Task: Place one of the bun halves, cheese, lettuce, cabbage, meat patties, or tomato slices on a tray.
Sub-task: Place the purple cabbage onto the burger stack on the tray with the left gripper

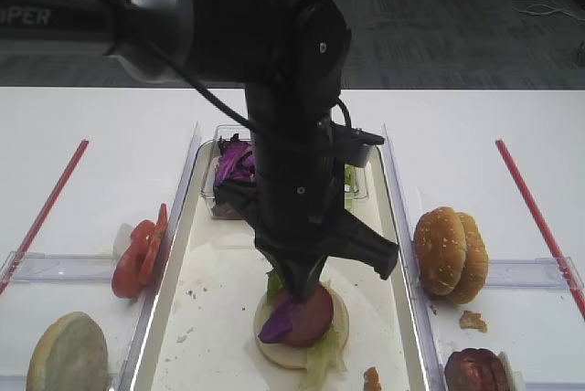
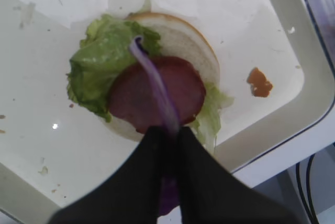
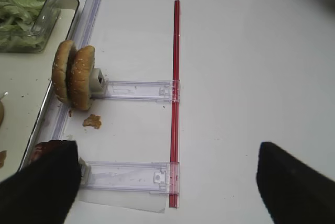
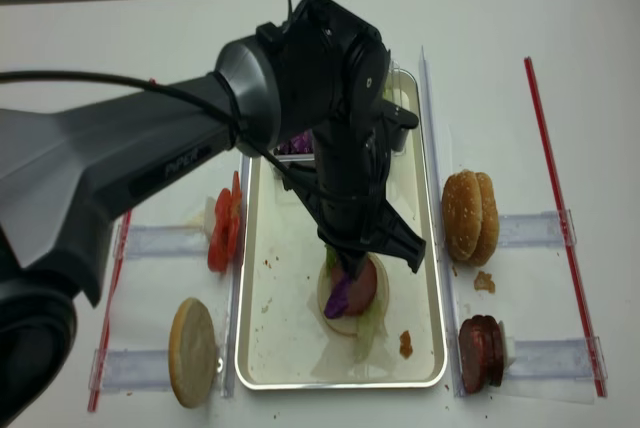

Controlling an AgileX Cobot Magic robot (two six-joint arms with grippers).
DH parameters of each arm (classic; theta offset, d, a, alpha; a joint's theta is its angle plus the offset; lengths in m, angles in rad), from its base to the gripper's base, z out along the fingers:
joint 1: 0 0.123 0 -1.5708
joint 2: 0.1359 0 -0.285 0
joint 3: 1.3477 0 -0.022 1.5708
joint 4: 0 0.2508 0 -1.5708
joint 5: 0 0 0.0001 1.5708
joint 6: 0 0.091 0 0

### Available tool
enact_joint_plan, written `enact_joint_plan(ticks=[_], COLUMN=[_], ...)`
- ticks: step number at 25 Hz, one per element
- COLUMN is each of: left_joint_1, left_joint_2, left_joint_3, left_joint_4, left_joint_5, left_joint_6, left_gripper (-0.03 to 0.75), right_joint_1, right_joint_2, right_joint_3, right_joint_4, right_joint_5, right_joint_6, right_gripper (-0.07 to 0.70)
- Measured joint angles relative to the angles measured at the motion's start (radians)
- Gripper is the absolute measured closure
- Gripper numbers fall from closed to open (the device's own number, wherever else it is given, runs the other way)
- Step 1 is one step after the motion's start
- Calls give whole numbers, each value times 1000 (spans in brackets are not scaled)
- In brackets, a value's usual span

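At the lower centre of the tray [image 1: 174,318], the left tool [image 2: 168,130] is clenched on the cabbage [image 2: 154,85], which lies across the pink meat patty [image 2: 183,90]. The right tool [image 3: 167,182] stands released.

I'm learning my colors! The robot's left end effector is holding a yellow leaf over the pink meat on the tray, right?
Almost. The leaf is purple cabbage, not yellow. The left wrist view shows the left end effector pinching it over the pink meat on the tray.
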Motion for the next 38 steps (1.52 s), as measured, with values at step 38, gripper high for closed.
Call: enact_joint_plan(ticks=[38], left_joint_1=[0], left_joint_2=[36], left_joint_3=[0], left_joint_4=[14], left_joint_5=[-55], left_joint_6=[-7], left_gripper=[671], right_joint_1=[0], right_joint_2=[0], right_joint_3=[0], right_joint_4=[0], right_joint_5=[0], right_joint_6=[0], right_gripper=[-48])
